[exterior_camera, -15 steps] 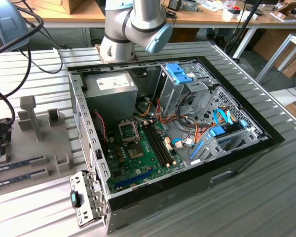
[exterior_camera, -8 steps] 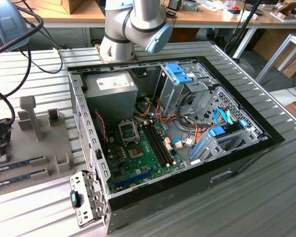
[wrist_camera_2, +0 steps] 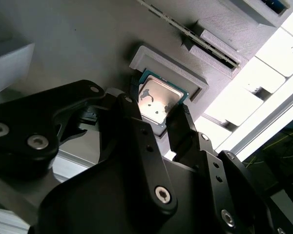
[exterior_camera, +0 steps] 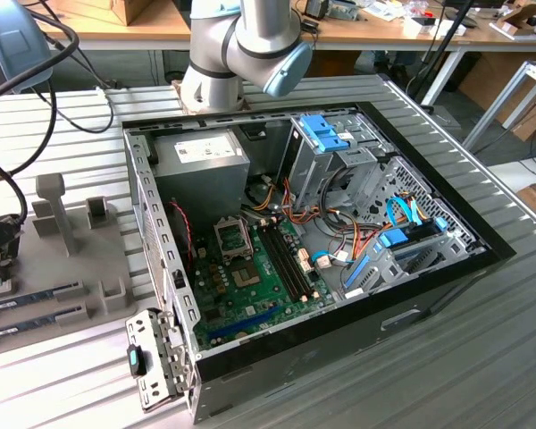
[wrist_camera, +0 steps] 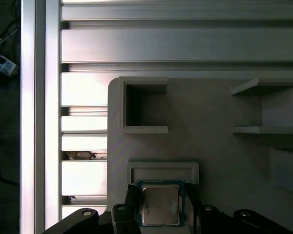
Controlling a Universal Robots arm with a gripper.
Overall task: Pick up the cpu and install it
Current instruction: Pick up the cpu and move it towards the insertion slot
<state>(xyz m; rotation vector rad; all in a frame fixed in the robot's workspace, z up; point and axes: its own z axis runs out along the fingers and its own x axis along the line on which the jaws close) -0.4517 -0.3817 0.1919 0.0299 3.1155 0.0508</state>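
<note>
— Silver-grey lid, green rim: where does the cpu [wrist_camera: 160,207] lie from the gripper [wrist_camera: 160,191]?

— Straight under the wrist and between its fingers [wrist_camera_2: 181,122], in both wrist views. It sits flat in the grey holder [wrist_camera: 210,146], with one edge against a raised lip [wrist_camera: 162,170].

— Wide or narrow?
— Parted to about the chip's width, one finger beside each of two opposite edges. I can't tell whether they press those edges. The chip looks seated, not lifted.

— Any long axis to line up?
— None, since it's square. Its sides run parallel to the fingers.

— And the socket?
— Well apart. The socket [exterior_camera: 231,238] sits mid-frame in the exterior view, inside the computer case [exterior_camera: 156,214]. The holder lies on the surface [exterior_camera: 482,357] at the exterior view's left.
</note>
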